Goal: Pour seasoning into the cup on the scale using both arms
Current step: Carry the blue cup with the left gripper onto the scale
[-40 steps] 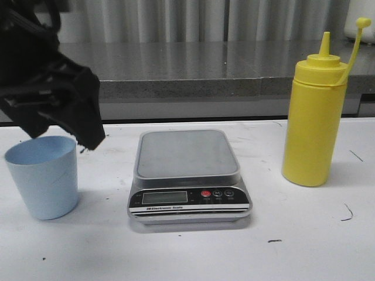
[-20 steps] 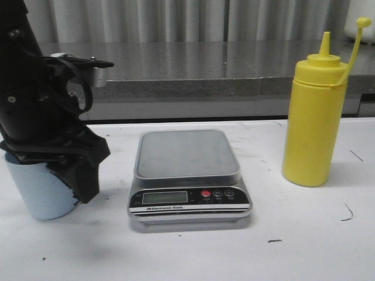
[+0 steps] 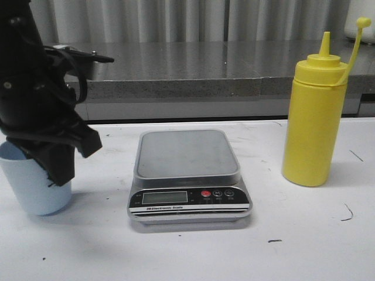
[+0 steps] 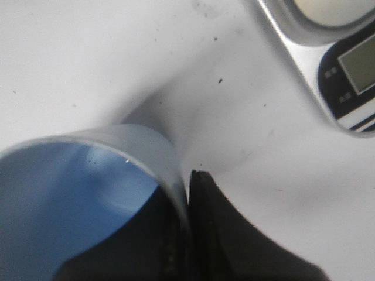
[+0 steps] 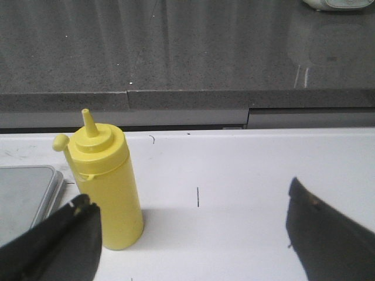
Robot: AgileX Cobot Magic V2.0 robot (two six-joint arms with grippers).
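- My left pincer straddles the wall of the cup near the worktop's left edge: one finger outside, touching it, the other apparently inside. It has clamped.
- My right pincer hangs wide, holding nothing, back from the seasoning by the right edge.
- The scale sits mid-worktop, platform bare.
- To do this well: pinch the wall firmly, lift straight, keep the cup upright, set it central on the platform.
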